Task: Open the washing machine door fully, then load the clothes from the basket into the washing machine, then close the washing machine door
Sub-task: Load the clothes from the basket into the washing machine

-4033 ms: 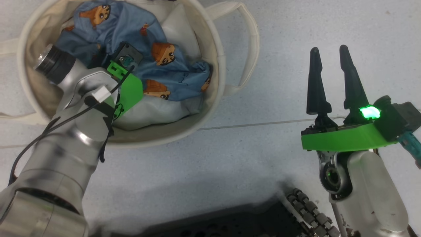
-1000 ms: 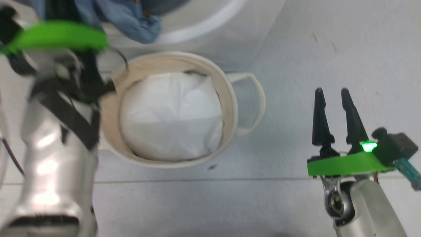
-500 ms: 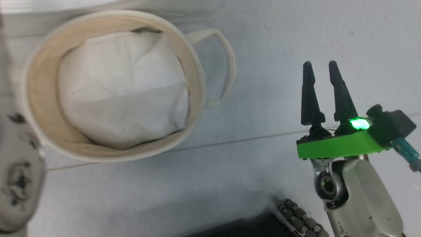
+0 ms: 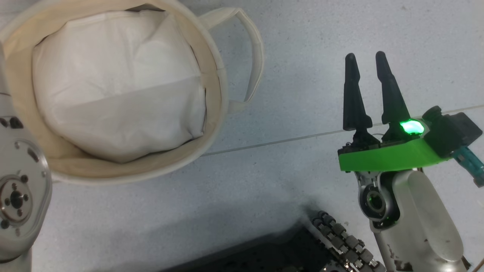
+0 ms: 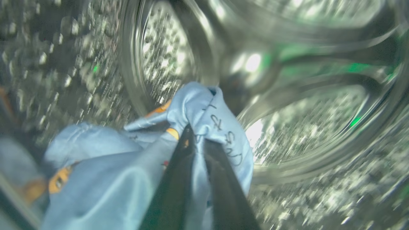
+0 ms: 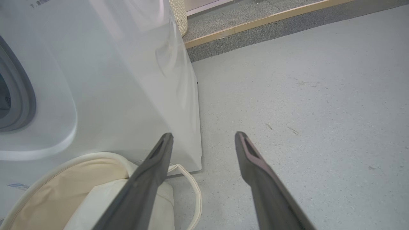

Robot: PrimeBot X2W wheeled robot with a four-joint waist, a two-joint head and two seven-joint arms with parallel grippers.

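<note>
In the left wrist view my left gripper (image 5: 195,134) is opening around a light blue garment (image 5: 127,172) with orange bear prints, inside the perforated steel drum (image 5: 303,134) of the washing machine. The basket (image 4: 211,68) stands on the floor at the upper left of the head view, with just the plain white sheet (image 4: 113,83) in it. My right gripper (image 4: 366,58) hangs open and empty over the floor to the right of the basket. The right wrist view shows the white washing machine (image 6: 127,80), its grey gasket (image 6: 19,95), the basket (image 6: 64,179) below and my right gripper (image 6: 203,137). The door is out of view.
Pale speckled floor (image 4: 302,45) spreads around the basket and to the right of the machine (image 6: 303,111). A raised kerb with a wooden edge (image 6: 271,19) runs behind. My dark wheeled base (image 4: 332,245) shows at the bottom edge. A silver left arm joint (image 4: 17,196) sits beside the basket.
The head camera has tilted down, so the basket has shifted up and left in the picture. The blue garment left the basket with my left gripper; my right gripper stayed open.
</note>
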